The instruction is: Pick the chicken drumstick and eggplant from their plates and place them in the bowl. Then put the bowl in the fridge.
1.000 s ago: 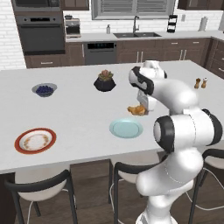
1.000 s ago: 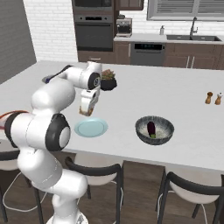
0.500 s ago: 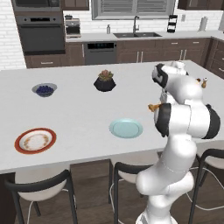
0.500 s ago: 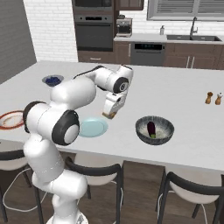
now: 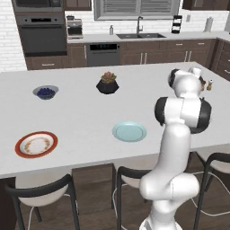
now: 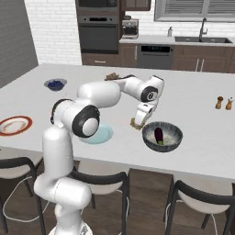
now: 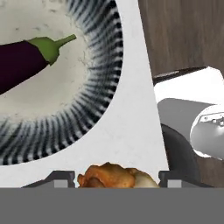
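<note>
Counter [image 6: 197, 151], chicken drumstick [image 7: 117, 177] between gripper [image 7: 117, 176] fingertips

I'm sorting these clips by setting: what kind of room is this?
A home kitchen, rendered in simulation: a built-in wall oven, a sink with faucet on the back counter, and a large white island with stools.

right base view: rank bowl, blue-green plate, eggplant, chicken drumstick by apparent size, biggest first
1. bowl
2. blue-green plate; the arm covers part of the plate.
3. eggplant
4. chicken drumstick, partly hidden by the gripper; uncertain versus eggplant.
</note>
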